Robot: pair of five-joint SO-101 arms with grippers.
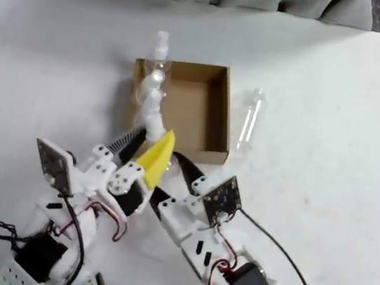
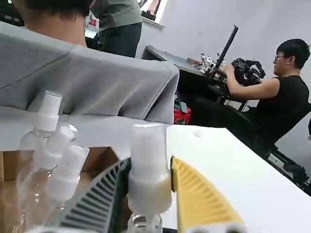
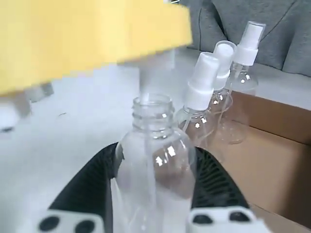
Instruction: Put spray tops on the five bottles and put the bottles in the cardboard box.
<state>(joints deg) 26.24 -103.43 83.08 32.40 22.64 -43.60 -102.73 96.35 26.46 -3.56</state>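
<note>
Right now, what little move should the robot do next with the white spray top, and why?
Probably lower the spray top straight down into the open bottle. The left pincer grips the top over the uncapped neck, and the right pincer holds that bottle beneath it, so seating the top looks like the next step.

White surface (image 1: 333, 134) runs wide under flat, even light, with a grey cloth (image 2: 97, 82) draped along its far edge. Behind that is a pale, bare wall (image 2: 204, 24), and in front of it a dark desk (image 2: 165, 54) with black equipment and clutter on top. Up high there's a bright sliver of window (image 2: 158, 8), and something red (image 2: 182, 115) sits low by the desk.
</note>
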